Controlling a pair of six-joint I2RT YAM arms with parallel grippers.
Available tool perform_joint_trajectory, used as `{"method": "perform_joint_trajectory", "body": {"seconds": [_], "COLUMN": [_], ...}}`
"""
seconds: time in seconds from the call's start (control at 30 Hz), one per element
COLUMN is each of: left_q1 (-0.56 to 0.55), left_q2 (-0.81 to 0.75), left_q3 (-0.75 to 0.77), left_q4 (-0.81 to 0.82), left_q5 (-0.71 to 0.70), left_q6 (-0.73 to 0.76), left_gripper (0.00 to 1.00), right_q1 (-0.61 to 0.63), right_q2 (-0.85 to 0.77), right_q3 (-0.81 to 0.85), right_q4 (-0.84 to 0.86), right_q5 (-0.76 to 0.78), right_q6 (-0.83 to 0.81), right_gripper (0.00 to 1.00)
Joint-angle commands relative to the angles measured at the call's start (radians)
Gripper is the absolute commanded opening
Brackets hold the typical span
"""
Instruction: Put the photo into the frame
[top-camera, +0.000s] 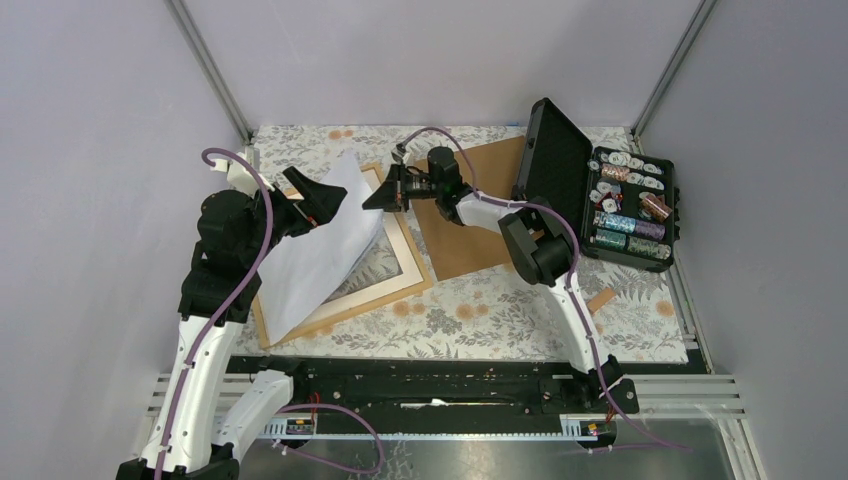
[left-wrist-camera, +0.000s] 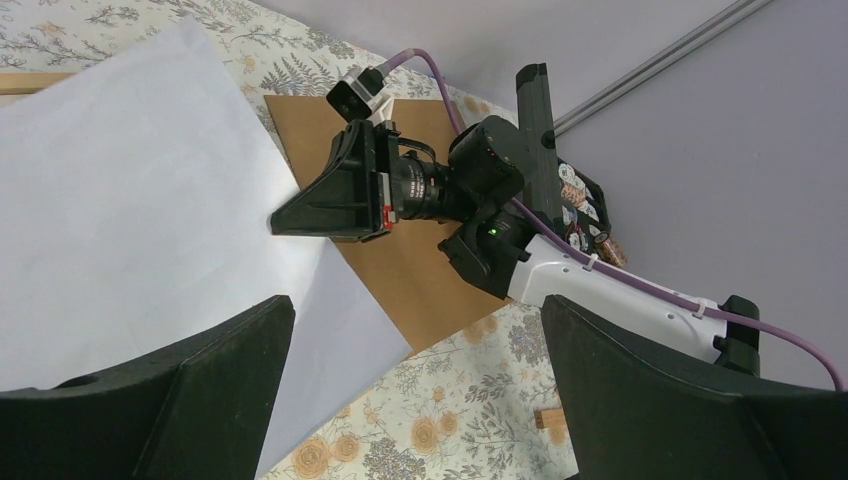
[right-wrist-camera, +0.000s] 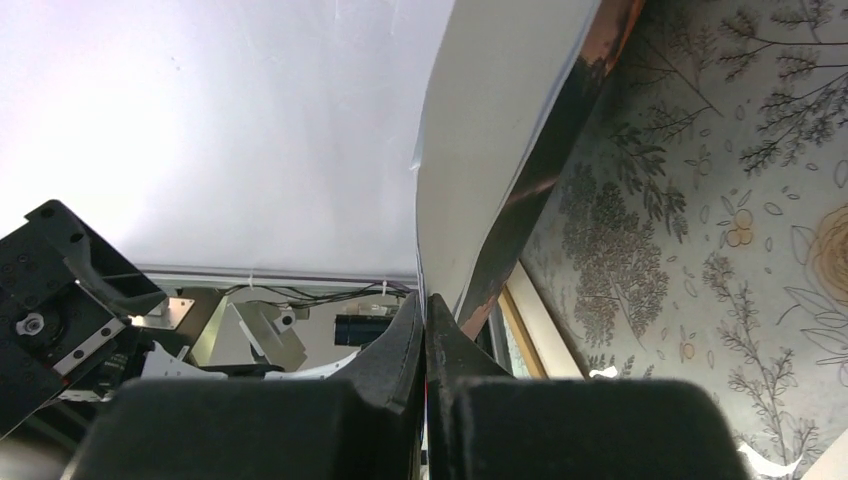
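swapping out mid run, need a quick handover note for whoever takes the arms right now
Right gripper: shut on one edge of the photo, white back facing up.
Left gripper: open by the photo's opposite edge, gripping nothing.
Photo: held tilted above the frame, which lies flat on the table. The brown board lies beside the frame.
Done: photo picked up and over the frame.
Left: lower it flat inside the frame, then release.

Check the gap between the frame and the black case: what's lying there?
The brown backing board lies flat on the table between the frame and the black case. It shows best in the top view.
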Motion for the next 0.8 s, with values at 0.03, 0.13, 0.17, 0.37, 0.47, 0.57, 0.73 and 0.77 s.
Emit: {"method": "perform_joint_trajectory", "body": {"seconds": [0.03,0.13,0.17,0.37,0.47,0.57,0.73,0.77], "left_q1": [0.002,0.002,0.002,0.002,0.002,0.003,0.002,0.002], "left_q2": [-0.011,-0.011,-0.010,-0.008,-0.007,-0.008,-0.006,-0.004], "left_q3": [0.040,0.041,0.041,0.041,0.041,0.040,0.042,0.044], "left_q4": [0.046,0.046,0.046,0.047,0.045,0.046,0.046,0.046], "left_q5": [0.011,0.013,0.013,0.014,0.016,0.014,0.019,0.019], "left_q6": [0.001,0.001,0.001,0.002,0.002,0.003,0.003,0.001], "left_gripper": [0.99,0.99,0.99,0.99,0.99,0.99,0.99,0.99], "right_q1": [0.018,0.018,0.016,0.016,0.014,0.013,0.005,0.006], "right_q2": [0.016,0.005,-0.002,0.004,0.008,0.012,-0.012,-0.010], "right_q3": [0.057,0.040,0.030,0.036,0.032,0.035,0.013,0.017], "right_q4": [-0.016,-0.016,-0.016,-0.006,-0.013,-0.026,-0.057,-0.063], "right_q5": [0.041,0.058,0.065,0.087,0.100,0.105,0.122,0.119], "right_q6": [-0.069,-0.098,-0.107,-0.110,-0.126,-0.143,-0.185,-0.189], "right_gripper": [0.00,0.00,0.00,0.00,0.00,0.00,0.00,0.00]}}
